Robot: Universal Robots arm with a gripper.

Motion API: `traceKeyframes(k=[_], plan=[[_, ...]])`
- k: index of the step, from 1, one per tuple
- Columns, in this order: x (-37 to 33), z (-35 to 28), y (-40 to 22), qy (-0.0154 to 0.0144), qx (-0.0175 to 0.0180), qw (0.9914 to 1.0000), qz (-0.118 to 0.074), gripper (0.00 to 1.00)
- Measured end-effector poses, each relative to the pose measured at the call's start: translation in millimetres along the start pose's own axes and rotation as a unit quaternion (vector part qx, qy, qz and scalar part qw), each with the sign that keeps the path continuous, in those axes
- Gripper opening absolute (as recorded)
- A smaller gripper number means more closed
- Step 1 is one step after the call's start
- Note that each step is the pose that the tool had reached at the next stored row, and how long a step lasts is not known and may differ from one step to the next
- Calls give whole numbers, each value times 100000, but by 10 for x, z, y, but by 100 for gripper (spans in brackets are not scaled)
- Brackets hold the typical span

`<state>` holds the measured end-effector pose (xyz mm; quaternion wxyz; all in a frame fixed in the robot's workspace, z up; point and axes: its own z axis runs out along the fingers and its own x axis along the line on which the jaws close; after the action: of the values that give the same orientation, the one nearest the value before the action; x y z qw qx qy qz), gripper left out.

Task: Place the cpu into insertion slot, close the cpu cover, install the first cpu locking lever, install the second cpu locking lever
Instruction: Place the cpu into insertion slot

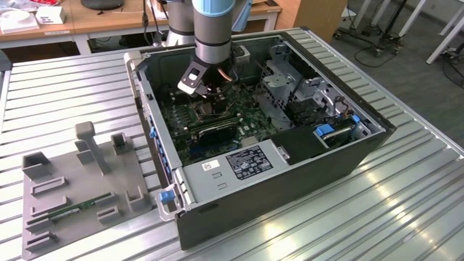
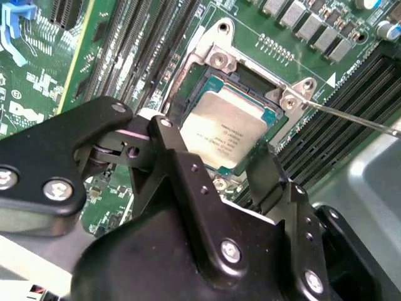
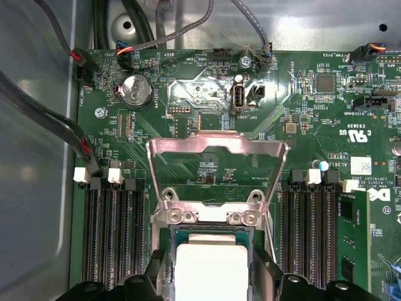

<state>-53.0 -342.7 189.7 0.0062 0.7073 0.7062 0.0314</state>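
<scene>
Inside the computer case (image 1: 290, 163), the tool (image 2: 216, 150) straddles the cpu (image 2: 219, 125) in the insertion slot (image 2: 247, 78), gripping or not I cannot tell; step 1 seems in hand, wanting square seating, with the cpu cover (image 3: 216, 145) raised.

Found the computer case (image 1: 290, 179) lying open on the table (image 1: 406, 217), with a rack (image 1: 80, 185) beside it at the exterior view's left. Saw the chip (image 2: 222, 128) seated in the socket (image 2: 247, 78), the cover (image 3: 216, 145) swung back off it, memory slots (image 3: 113, 232) on both sides and the gripper (image 2: 213, 157) just above.
</scene>
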Motion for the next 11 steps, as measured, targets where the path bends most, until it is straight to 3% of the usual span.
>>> traceKeyframes(k=[3, 11], plan=[[0, -12, 0, -14, 7, 100000, 1, 67], [4, -118, 6, -4, 3, 100000, 3, 67]])
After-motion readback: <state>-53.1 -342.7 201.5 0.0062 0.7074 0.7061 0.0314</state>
